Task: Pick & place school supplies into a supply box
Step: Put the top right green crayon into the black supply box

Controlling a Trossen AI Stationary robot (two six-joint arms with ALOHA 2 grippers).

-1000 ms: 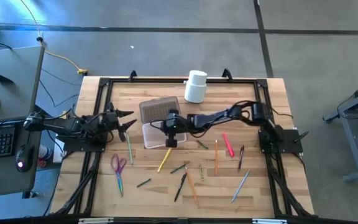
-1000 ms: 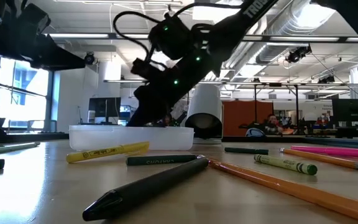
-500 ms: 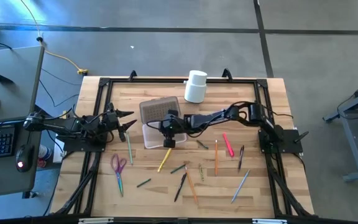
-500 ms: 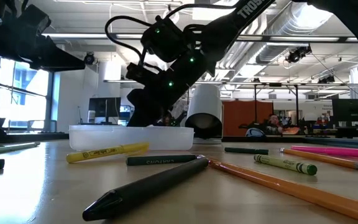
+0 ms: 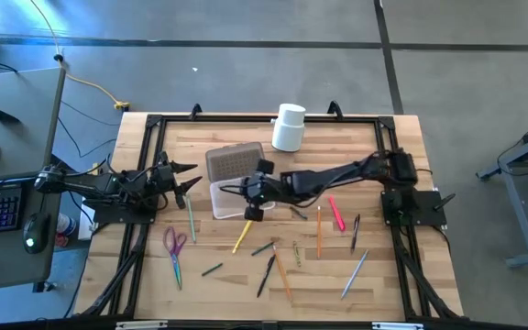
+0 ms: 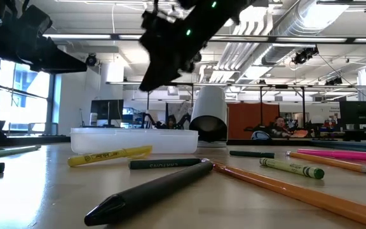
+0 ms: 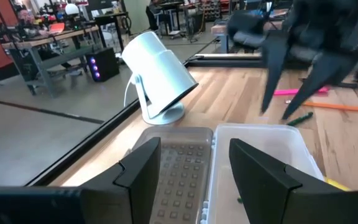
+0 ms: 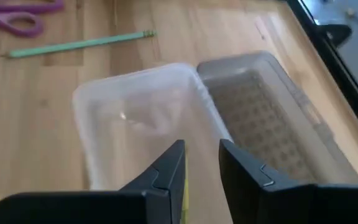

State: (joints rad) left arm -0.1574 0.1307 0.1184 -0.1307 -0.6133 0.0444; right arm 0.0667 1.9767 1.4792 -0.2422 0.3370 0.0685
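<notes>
Two grippers. Right gripper: above supply box, fingers parted, empty; yellow pen at 6 o'clock, long axis 1–7. Left gripper: fingers released, idle at 9 o'clock of box.

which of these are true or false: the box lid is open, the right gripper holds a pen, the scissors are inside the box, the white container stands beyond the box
1. The clear plastic supply box has its grey textured lid open: true.
2. The right gripper holds a pen: false, its fingers are apart and empty above the box.
3. The pink-purple-handled scissors lie inside the box: false, they lie on the wooden table.
4. The white cylindrical container stands beyond the box: true.
</notes>
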